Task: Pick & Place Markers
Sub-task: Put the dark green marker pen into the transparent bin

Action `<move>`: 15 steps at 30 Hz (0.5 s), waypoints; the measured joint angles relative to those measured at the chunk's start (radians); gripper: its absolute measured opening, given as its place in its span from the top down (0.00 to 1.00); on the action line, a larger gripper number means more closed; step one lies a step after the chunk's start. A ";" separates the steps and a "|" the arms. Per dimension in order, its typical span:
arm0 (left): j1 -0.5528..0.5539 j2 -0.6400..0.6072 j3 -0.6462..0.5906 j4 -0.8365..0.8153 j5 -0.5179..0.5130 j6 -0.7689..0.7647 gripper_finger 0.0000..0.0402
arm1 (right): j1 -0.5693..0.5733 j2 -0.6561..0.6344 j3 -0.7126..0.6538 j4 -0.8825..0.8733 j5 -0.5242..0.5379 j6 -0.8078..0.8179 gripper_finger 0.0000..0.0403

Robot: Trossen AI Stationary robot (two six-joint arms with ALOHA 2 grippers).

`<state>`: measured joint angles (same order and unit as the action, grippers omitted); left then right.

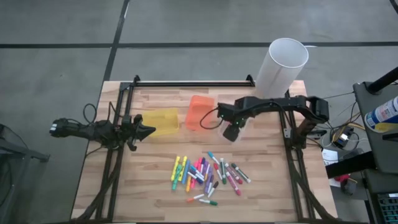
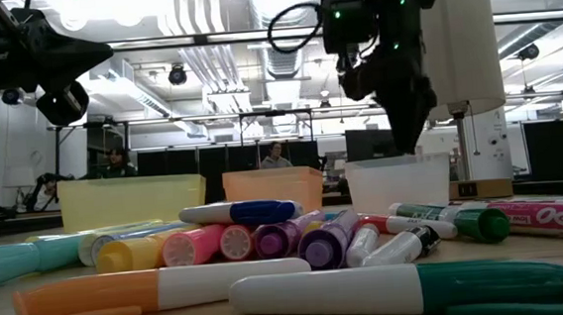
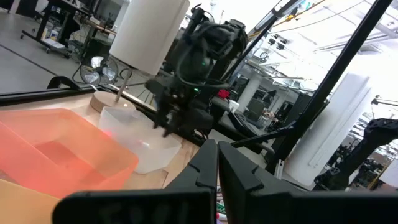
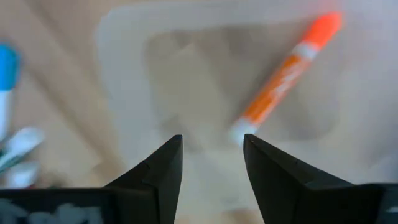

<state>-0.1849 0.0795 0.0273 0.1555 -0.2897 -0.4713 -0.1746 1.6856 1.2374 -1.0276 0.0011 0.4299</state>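
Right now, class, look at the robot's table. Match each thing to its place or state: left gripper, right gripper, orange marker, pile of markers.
Things:
1. left gripper
2. right gripper
3. orange marker
4. pile of markers

Places or states:
a. in the clear bin
b. open, above the clear bin
c. shut, next to the yellow bin
d. loose on the bare table, outside every bin

Pairs: 1-c, 2-b, 3-a, 4-d.

Yellow bin point(image 1: 163, 121) beside orange bin point(image 1: 199, 112); white cylinder point(image 1: 281, 67) behind.
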 joint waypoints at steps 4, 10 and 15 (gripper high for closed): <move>0.000 0.000 0.000 0.001 0.000 0.000 0.98 | 0.076 -0.021 0.002 -0.022 -0.028 0.077 0.60; 0.000 0.000 0.000 0.010 0.000 0.000 0.98 | 0.200 -0.036 0.003 -0.020 -0.054 0.191 0.62; 0.000 0.000 0.000 0.010 0.000 0.000 0.98 | 0.308 -0.036 0.003 -0.013 -0.063 0.281 0.62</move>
<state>-0.1852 0.0792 0.0269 0.1654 -0.2901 -0.4713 0.1335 1.6493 1.2400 -1.0408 -0.0616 0.7110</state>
